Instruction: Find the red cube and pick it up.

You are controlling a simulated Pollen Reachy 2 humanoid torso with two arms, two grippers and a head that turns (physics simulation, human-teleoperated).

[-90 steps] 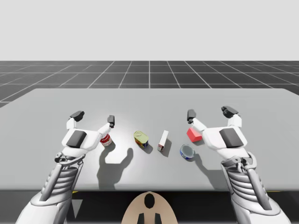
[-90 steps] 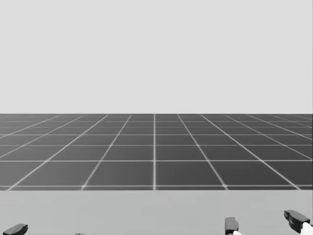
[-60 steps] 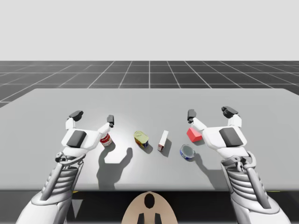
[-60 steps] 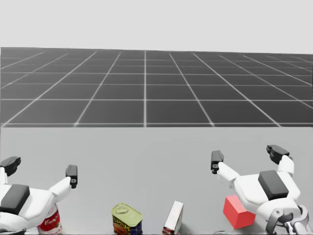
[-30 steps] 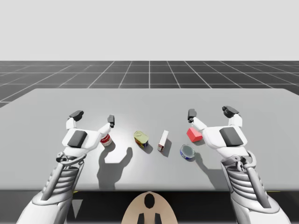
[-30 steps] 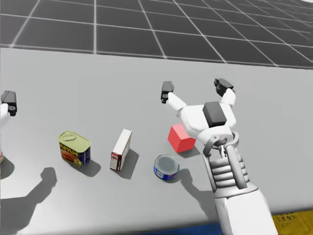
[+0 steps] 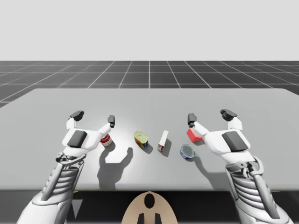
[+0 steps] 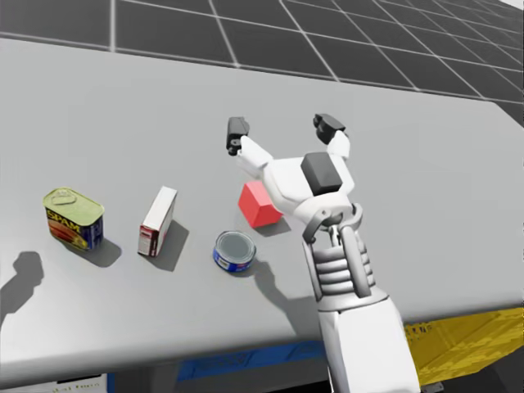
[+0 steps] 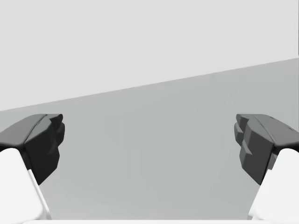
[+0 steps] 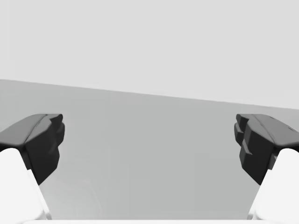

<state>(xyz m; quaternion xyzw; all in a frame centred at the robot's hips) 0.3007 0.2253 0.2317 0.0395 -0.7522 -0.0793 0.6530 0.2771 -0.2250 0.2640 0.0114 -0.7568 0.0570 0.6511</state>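
Observation:
The red cube (image 7: 193,135) (image 8: 259,204) rests on the grey table (image 7: 149,102), partly tucked under my right hand. My right gripper (image 7: 210,116) (image 8: 283,130) (image 10: 149,144) hovers open just above and beyond the cube, with nothing between its fingers. At the table's left my left gripper (image 7: 94,117) (image 9: 149,144) is open too, held above a small red and white can (image 7: 106,139).
A yellow and blue tin (image 7: 141,138) (image 8: 74,219), a white box with a red end (image 7: 163,140) (image 8: 157,221) and a low blue can (image 7: 187,152) (image 8: 234,250) lie in a row left of the cube. The table's front edge (image 8: 246,344) is close to the blue can.
My head has turned down and to the right, bringing the cube and right arm to mid-picture. In the high view my right hand has shifted slightly right and tilted.

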